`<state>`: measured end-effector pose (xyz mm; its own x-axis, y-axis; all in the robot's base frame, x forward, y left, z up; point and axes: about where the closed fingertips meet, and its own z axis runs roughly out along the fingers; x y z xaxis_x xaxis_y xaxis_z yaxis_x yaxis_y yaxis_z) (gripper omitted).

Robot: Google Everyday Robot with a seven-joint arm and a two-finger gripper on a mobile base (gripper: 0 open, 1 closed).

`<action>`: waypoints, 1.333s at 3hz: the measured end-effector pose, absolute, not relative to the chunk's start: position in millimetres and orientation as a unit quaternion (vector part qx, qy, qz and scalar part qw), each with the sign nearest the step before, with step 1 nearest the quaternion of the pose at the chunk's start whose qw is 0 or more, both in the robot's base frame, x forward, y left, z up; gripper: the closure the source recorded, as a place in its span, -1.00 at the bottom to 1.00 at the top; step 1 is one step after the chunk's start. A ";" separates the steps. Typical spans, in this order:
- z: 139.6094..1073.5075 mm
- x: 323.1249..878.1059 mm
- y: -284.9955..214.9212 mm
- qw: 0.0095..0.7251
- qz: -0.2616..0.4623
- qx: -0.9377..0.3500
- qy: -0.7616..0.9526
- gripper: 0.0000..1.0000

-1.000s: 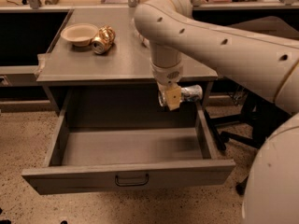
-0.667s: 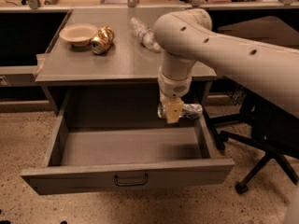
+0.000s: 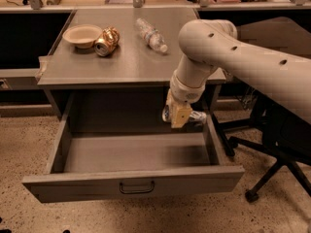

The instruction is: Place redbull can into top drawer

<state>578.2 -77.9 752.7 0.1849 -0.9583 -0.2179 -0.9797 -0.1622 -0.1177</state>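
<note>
My gripper [image 3: 181, 114] hangs over the back right corner of the wide, shallow grey metal top drawer [image 3: 131, 184], which stands pulled well out. My jaws are clamped across the slim silver redbull can [image 3: 198, 116]. The can lies level and crosswise in them, one end poking toward the drawer's left and the other toward its right wall. It is above the drawer's floor rather than resting on it, near the back and close to the right wall. I cannot tell how much gap is left beneath it.

By my reading I am in the placing step: the can is over the opening but not yet set down. The next move calls for a short, straight descent until the can meets the drawer floor, then parting the jaws and lifting clear. I would shift a little toward the drawer's middle first, since the right wall is close to the can's end and could catch it. Lying on its side, the can may roll once freed, so a low release suits it.

Above and behind the drawer, the grey surface [image 3: 121, 64] carries three things that are no part of this. They are a round beige bowl [image 3: 81, 35], a dented gold and copper-coloured can [image 3: 107, 35] touching it, and a clear plastic bottle [image 3: 151, 34] on its side. A black wheeled office chair [image 3: 272, 147] stands to the drawer's right.
</note>
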 end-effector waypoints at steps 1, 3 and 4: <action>735.8 595.7 -54.9 0.202 0.116 -0.764 0.602 1.00; 739.0 624.7 3.8 0.341 0.237 -0.730 0.543 1.00; 739.0 624.7 3.8 0.341 0.237 -0.730 0.543 1.00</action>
